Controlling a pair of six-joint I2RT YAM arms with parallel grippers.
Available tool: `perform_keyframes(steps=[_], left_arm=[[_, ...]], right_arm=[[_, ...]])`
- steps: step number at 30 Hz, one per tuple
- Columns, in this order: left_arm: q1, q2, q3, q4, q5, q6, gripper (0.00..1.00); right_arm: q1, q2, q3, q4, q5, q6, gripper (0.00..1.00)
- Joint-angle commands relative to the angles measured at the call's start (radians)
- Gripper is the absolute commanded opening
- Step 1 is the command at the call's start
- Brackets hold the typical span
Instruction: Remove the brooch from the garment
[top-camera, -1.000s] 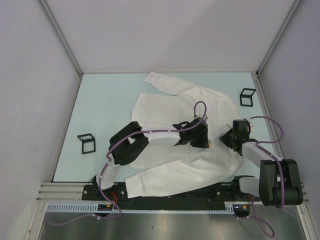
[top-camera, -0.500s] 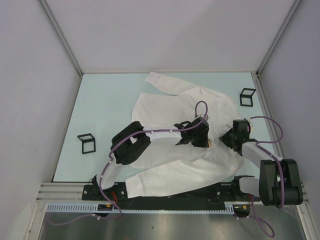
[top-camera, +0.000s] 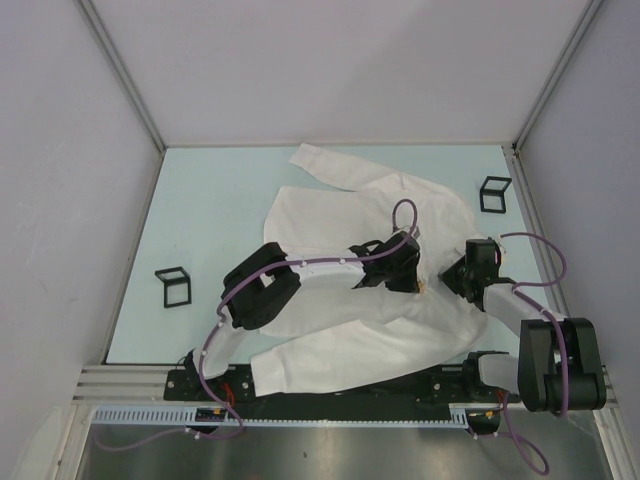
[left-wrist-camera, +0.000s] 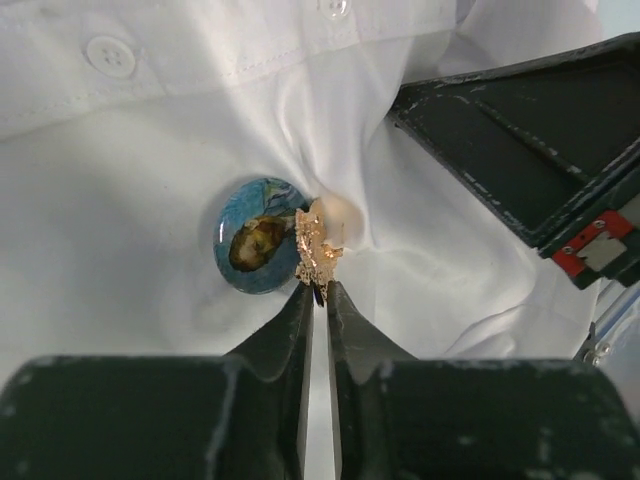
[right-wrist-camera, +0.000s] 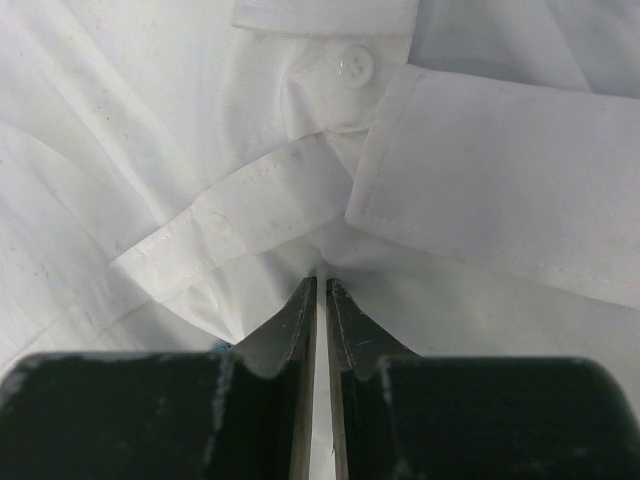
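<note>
At the near edge of the pale blue-green bench, just beyond the arm bases, lies one sleeve of the large white long-sleeved collared shirt of thin cloth. From there the shirt spreads over the middle of the bench toward the far right. Both arms reach over it and meet right of its middle.

The left hand has its dark fingers drawn narrow, with only a thin slit between them. Their tips pinch the gold filigree piece at the right edge of the round brooch, a glossy blue dome with a small ochre figure in it. The brooch sits flat on the shirt front below a stitched band with a white button, and the cloth puckers around the gold piece.

Just beyond the brooch and to its right, the black fingers of the right hand come down on the cloth. In its own view that hand is also narrow, its tips nipping a small gathered fold of the shirt beneath a cuff edge and a second button.

Farther out, the other sleeve points toward the far left. Two small black wire cube frames stand on the bare bench apart from the shirt, the left frame level with the hands and the right frame near the far right corner.
</note>
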Motion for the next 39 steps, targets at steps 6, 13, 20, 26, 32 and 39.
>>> perform_keyframes(steps=[6,13,20,26,32,39], left_arm=[[-0.007,0.019,0.134,-0.137,-0.04,0.063,0.0],[-0.011,0.065,0.26,-0.327,-0.041,0.181,0.0],[-0.017,0.105,0.377,-0.482,0.023,0.258,0.0],[-0.027,0.127,0.418,-0.571,0.045,0.298,0.0],[-0.027,0.15,0.452,-0.641,0.051,0.334,0.0],[-0.028,0.122,0.447,-0.646,0.034,0.337,0.0]], right_arm=[[-0.003,0.017,0.001,-0.013,0.026,-0.022,0.13],[-0.003,0.004,0.002,-0.02,0.034,-0.02,0.13],[-0.002,0.005,0.002,-0.023,0.037,-0.023,0.13],[-0.002,-0.001,0.002,-0.026,0.036,-0.026,0.13],[-0.002,-0.004,0.002,-0.023,0.036,-0.026,0.13],[-0.002,-0.016,0.002,-0.03,0.043,-0.028,0.13]])
